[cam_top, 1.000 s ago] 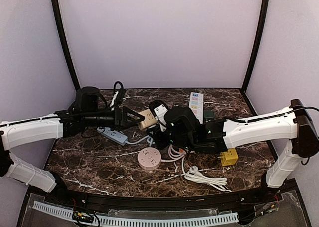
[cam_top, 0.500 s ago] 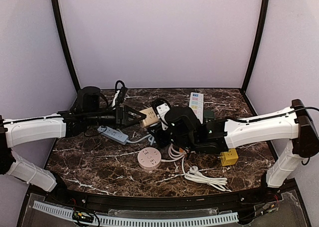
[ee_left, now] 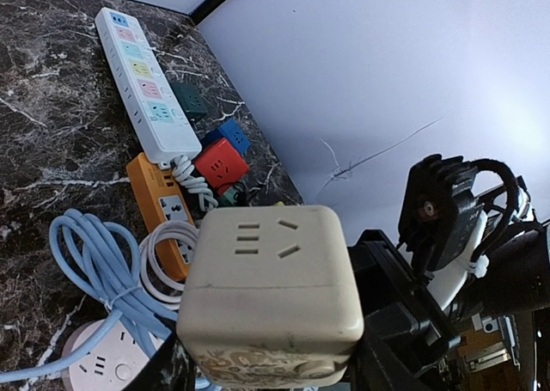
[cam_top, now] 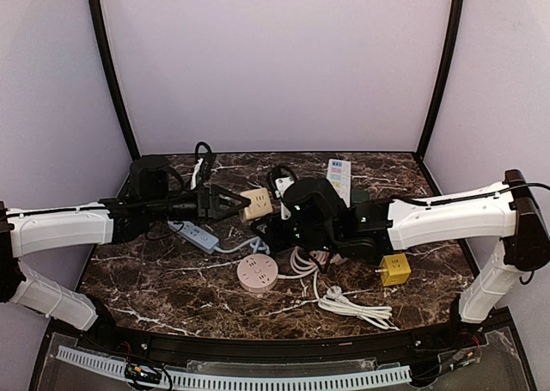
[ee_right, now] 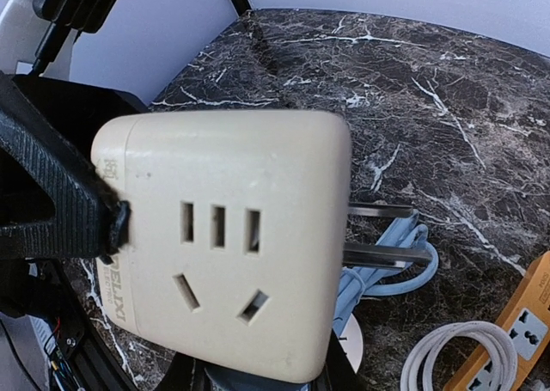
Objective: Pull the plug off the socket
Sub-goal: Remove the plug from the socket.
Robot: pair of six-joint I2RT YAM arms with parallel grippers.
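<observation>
A beige cube socket [cam_top: 255,204] hangs above the marble table, and my left gripper [cam_top: 243,204] is shut on it. In the left wrist view the cube [ee_left: 271,288] fills the space between the fingers. The right wrist view has the cube [ee_right: 223,236] close in front, with two bare metal prongs [ee_right: 391,253] sticking out of its right side, touching nothing. My right gripper [ee_right: 258,381] sits just under the cube, shut on a pale grey-blue piece [ee_right: 258,384]. Only a sliver of that piece shows, so I cannot tell whether it is the plug.
On the table lie a pink round socket [cam_top: 257,273], a light-blue strip [cam_top: 194,234] with its cable, a white strip [cam_top: 339,178], a yellow cube [cam_top: 395,269] and a coiled white cable [cam_top: 352,307]. An orange strip [ee_left: 163,210] and a red cube [ee_left: 219,163] lie behind.
The white block that sat against the cube's far side still shows there. The right wrist has turned slightly. The left gripper keeps the cube almost still.
</observation>
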